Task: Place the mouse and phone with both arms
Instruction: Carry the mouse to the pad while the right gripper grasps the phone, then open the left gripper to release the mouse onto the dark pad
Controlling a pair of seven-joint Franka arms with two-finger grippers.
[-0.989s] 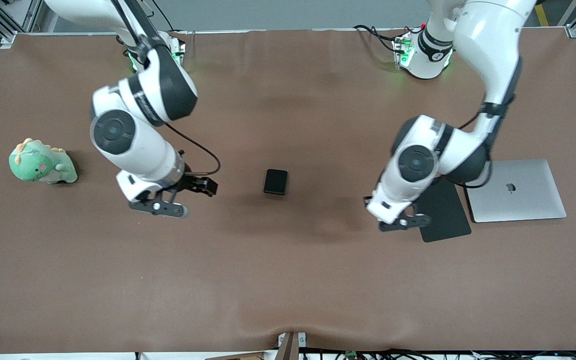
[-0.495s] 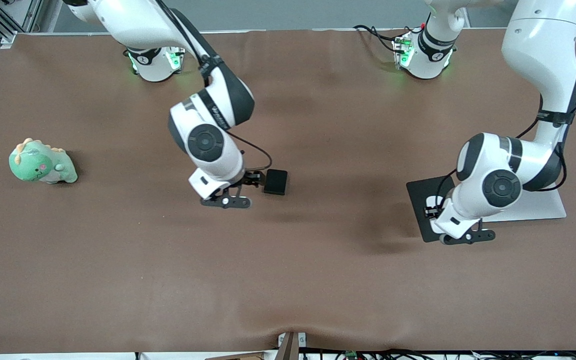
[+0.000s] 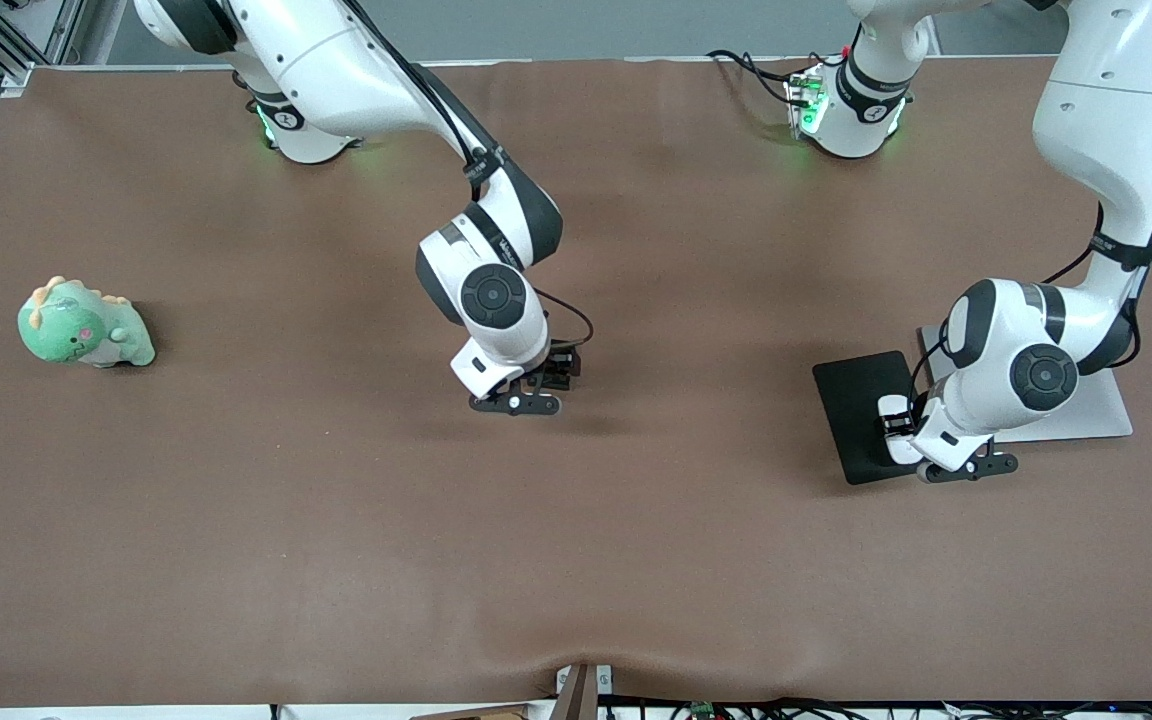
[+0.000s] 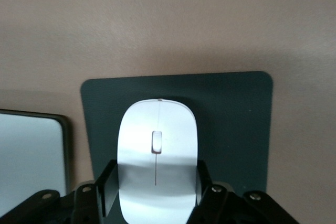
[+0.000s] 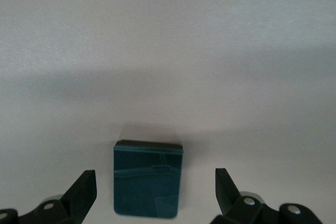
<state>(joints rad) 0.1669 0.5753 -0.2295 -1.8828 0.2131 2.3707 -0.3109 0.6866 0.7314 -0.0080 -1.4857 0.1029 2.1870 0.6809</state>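
Note:
My left gripper [image 3: 902, 432] hangs low over the matte black pad [image 3: 851, 400], near the left arm's end of the table. In the left wrist view its fingers [image 4: 107, 182] press both sides of the white mouse [image 4: 156, 145], which sits over the pad [image 4: 236, 119]. My right gripper [image 3: 546, 380] is over the table's middle, right above the black phone, which it mostly hides in the front view. In the right wrist view the phone [image 5: 148, 179] lies flat on the table between the wide-open fingers [image 5: 84, 190] of the right gripper [image 5: 155, 187], untouched.
A closed silver laptop [image 3: 1086, 412] lies beside the pad toward the left arm's end, partly under the left arm; its edge shows in the left wrist view [image 4: 31, 156]. A green dinosaur plush [image 3: 84, 325] sits near the right arm's end.
The right arm swung from near the plush's side to the table's middle, over the phone. The left arm carried the mouse from beside the pad to over it.

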